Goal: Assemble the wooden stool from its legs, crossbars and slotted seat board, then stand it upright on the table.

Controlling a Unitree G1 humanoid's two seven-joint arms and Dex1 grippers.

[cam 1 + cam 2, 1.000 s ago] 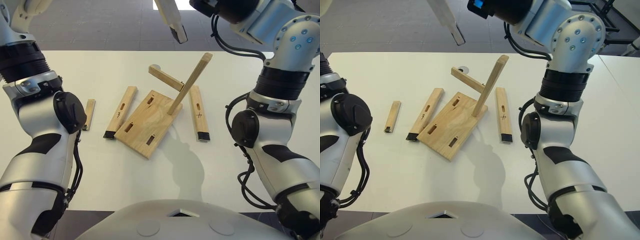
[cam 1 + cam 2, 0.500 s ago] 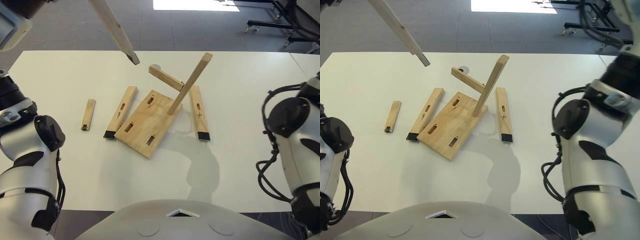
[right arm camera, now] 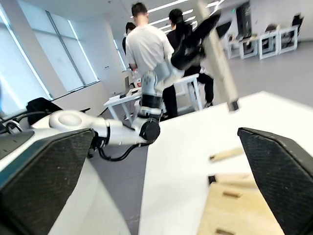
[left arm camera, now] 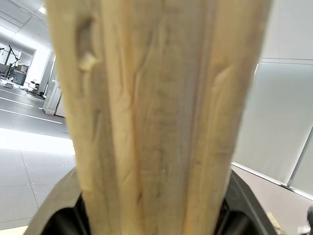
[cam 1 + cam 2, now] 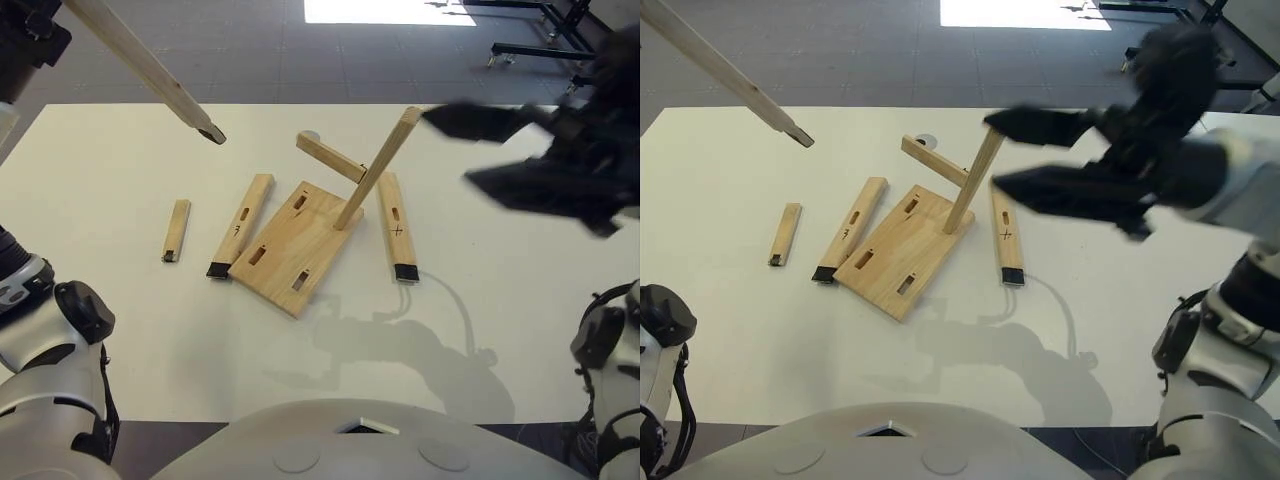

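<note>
The slotted seat board (image 5: pixel 290 250) lies flat on the table with one leg (image 5: pixel 378 172) standing slanted in it and a crossbar (image 5: pixel 330 157) joined to that leg. Two more legs (image 5: pixel 240 225) (image 5: pixel 397 226) lie flat on either side of the board. A short crossbar (image 5: pixel 177 229) lies further left. My left gripper (image 4: pixel 151 215) is shut on a fourth leg (image 5: pixel 150 72), held in the air over the table's far left. My right gripper (image 5: pixel 992 150) hangs open, blurred, its fingertips beside the top of the standing leg.
The white table (image 5: pixel 120 330) has free room along the front and at the right. Grey floor lies beyond its far edge (image 5: pixel 260 103). In the right wrist view people stand far off in the room.
The held leg has swung from above the board's far side to the far left. My right gripper has come down into view from the right, up to the standing leg's top.
</note>
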